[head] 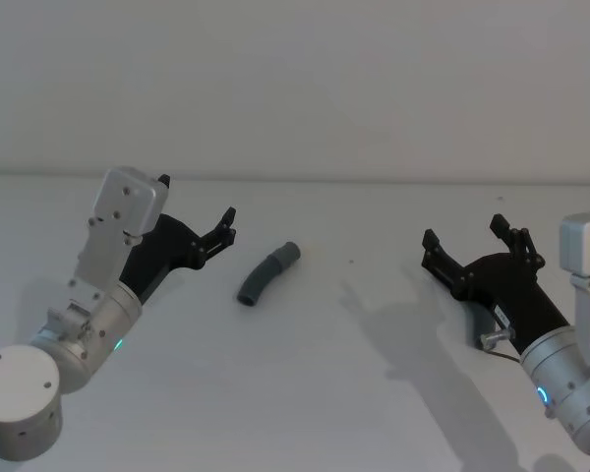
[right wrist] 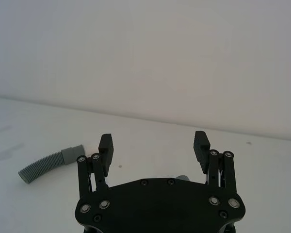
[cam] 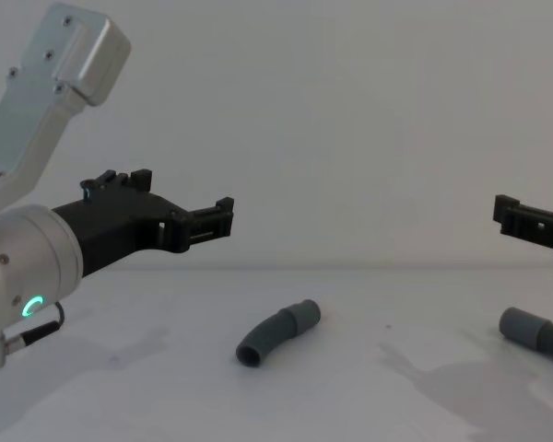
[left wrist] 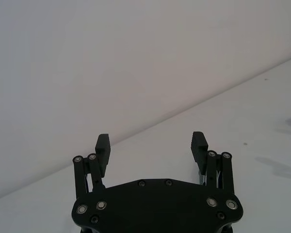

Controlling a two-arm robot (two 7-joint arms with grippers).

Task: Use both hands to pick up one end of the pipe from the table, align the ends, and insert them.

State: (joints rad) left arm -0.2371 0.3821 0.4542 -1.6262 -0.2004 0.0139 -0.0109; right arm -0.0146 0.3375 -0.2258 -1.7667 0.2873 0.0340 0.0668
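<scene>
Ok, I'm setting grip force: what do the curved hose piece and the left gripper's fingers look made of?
Curved hose piece: probably flexible plastic or rubber, matt grey, ribbed body, smooth cuff. Fingers of the left gripper: likely hard plastic, matt black, moulded blocky tips.

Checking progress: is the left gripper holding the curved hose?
No, the curved hose lies on the table, apart from the open left gripper.

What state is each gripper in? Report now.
Left gripper: open, holding nothing.
Right gripper: open, holding nothing.
</scene>
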